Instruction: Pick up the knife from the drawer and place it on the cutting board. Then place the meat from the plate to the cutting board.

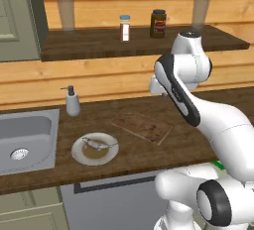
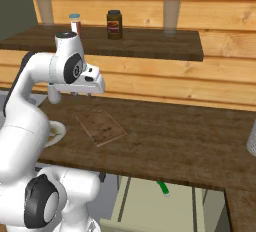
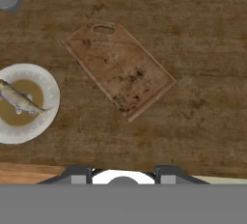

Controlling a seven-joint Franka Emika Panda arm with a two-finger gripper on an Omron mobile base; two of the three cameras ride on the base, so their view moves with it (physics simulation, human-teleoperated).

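Note:
The brown stained cutting board (image 3: 120, 71) lies bare on the dark wood counter, also seen from the base (image 1: 142, 126) (image 2: 101, 126). Left of it sits the off-white plate (image 1: 79, 155) (image 3: 46, 117), with the grey fish-like meat (image 1: 99, 143) (image 3: 19, 100) lying on it. My gripper (image 3: 123, 172) hangs high above the board and points straight down, open, with its fingertips apart and nothing between them. Below the counter edge the drawer (image 2: 145, 203) stands pulled out, and the knife's green handle (image 2: 162, 188) (image 1: 216, 164) shows in it.
A steel sink (image 1: 42, 125) is set into the counter at the far left, with a soap dispenser (image 1: 73, 101) behind the plate. A wall shelf above carries two jars (image 1: 125, 28) (image 1: 158, 23). A grey container (image 2: 252, 138) stands at the counter's right edge.

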